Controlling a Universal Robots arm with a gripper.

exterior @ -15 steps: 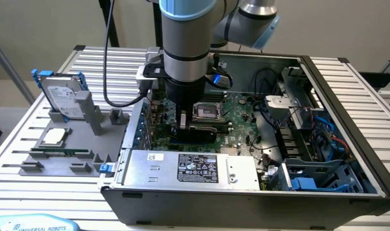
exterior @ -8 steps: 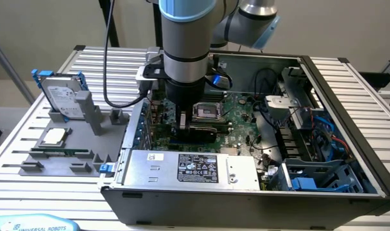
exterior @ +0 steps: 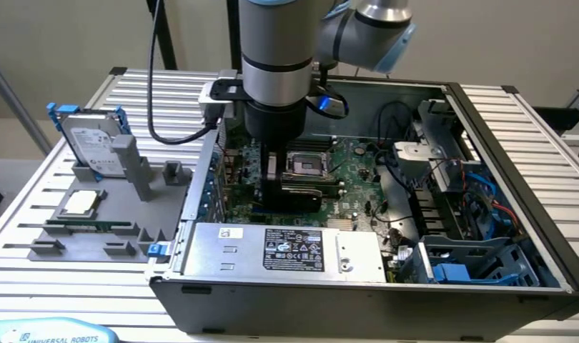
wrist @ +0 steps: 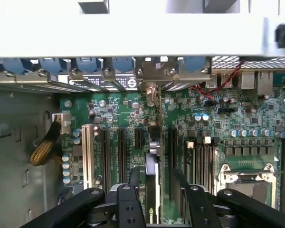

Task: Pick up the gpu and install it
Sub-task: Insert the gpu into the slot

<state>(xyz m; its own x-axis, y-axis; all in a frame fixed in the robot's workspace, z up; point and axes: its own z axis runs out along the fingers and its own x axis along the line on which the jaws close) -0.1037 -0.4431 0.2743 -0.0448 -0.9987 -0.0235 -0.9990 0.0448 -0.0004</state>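
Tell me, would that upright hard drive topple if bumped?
Probably not easily: the hard drive stands on edge, but its lower end sits in the grey holder. Its metal casing looks rigid and likely heavy for its size.

The motherboard point(exterior: 352, 168) is green, dotted with small silver and black parts; in the wrist view its slots point(wrist: 119, 152) are black, and one slot point(wrist: 88, 154) is white. The gpu point(wrist: 152, 180) shows edge-on as a thin black and silver strip with a silver bracket point(wrist: 152, 88) at its far end. The gripper point(wrist: 154, 199) is black. The arm point(exterior: 275, 64) is grey with a black band and a light blue cap. The case point(exterior: 518, 179) is dark grey. The power supply point(exterior: 280, 250) is silver with a black label. On the exterior view's left, the hard drive point(exterior: 84, 139) is silver in a blue frame, standing on a grey holder point(exterior: 89, 239). The table point(exterior: 41, 186) is ribbed silver.
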